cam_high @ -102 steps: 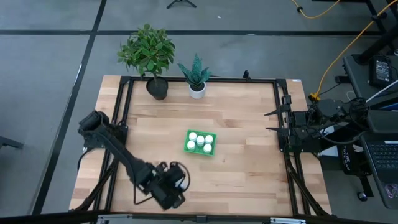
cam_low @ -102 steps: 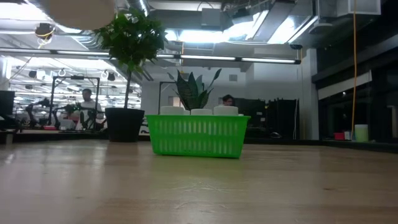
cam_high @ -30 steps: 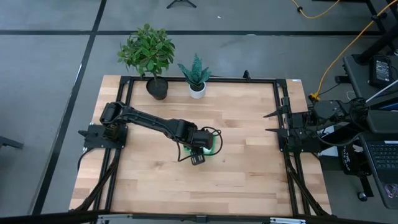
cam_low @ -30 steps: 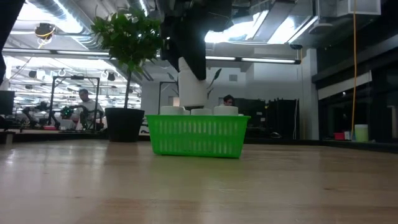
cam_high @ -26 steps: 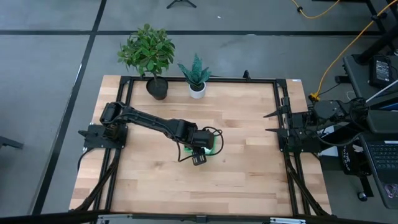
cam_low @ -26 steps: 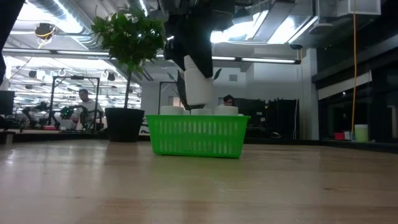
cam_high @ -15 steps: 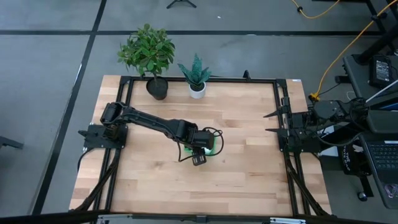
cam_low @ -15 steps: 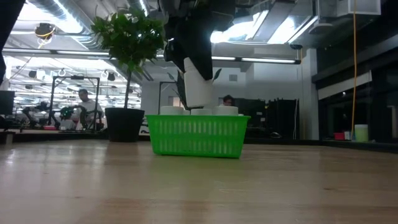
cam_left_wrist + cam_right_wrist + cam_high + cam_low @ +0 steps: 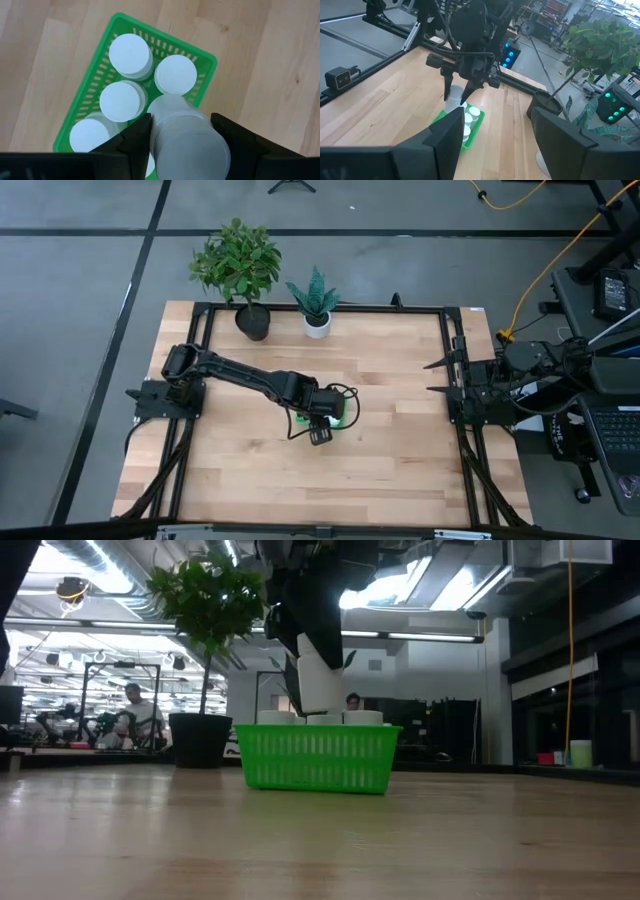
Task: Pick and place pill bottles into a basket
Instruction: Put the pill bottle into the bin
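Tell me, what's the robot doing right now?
Left gripper shut on pill bottle, over green basket. Four bottles visible inside. Right gripper parked at table edge. Nothing blocking.

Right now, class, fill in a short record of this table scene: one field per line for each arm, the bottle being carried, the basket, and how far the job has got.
left gripper: over the basket, shut on the held bottle
held bottle: small white cylindrical pill bottle, upright, its base just above the basket's rim
basket: bright green rectangular slatted plastic basket near the table's middle
bottles in basket: four white round caps visible, e.g.
right gripper: waiting at the table's right edge
progress: held bottle not yet released
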### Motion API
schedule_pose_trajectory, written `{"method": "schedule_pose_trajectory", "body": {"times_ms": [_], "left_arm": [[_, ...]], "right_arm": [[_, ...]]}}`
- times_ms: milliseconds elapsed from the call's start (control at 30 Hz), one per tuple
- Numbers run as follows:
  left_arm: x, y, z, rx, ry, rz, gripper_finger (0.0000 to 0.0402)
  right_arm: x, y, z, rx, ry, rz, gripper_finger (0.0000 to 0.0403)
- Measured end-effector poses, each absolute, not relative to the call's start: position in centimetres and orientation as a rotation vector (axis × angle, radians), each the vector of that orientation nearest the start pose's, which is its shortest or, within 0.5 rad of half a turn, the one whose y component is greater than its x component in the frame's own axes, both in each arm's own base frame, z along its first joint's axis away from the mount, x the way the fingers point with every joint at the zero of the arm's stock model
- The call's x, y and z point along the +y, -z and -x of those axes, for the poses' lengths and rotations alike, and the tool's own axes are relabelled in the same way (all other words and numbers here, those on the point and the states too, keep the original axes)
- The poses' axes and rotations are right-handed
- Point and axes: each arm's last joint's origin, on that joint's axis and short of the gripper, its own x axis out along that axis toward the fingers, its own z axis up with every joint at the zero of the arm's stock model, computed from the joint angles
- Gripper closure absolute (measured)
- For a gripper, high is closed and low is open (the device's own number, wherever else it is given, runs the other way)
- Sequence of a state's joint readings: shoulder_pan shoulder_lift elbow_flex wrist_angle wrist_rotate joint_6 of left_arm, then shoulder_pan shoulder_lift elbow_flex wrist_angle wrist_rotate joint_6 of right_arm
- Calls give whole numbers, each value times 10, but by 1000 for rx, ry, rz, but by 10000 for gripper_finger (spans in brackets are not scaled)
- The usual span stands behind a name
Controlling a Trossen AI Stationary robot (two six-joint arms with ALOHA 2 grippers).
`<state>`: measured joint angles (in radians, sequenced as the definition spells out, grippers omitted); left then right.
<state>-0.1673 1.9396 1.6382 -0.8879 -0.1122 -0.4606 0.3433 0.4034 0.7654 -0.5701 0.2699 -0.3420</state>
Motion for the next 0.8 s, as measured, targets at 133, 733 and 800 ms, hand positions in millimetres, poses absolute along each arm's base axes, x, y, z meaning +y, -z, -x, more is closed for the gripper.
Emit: {"method": "schedule_pose_trajectory", "body": {"times_ms": [133, 733, 800], "left_arm": [[-64, -245, -398, 1160, -222, 239, 225], [-63, -245, -398, 1152, -244, 221, 225], [-63, -245, -398, 1153, -244, 221, 225]], "right_arm": [[19, -330, -77, 184, -107, 404, 169], [19, -330, -77, 184, -106, 403, 169], [19, -330, -77, 184, -106, 403, 169]]}}
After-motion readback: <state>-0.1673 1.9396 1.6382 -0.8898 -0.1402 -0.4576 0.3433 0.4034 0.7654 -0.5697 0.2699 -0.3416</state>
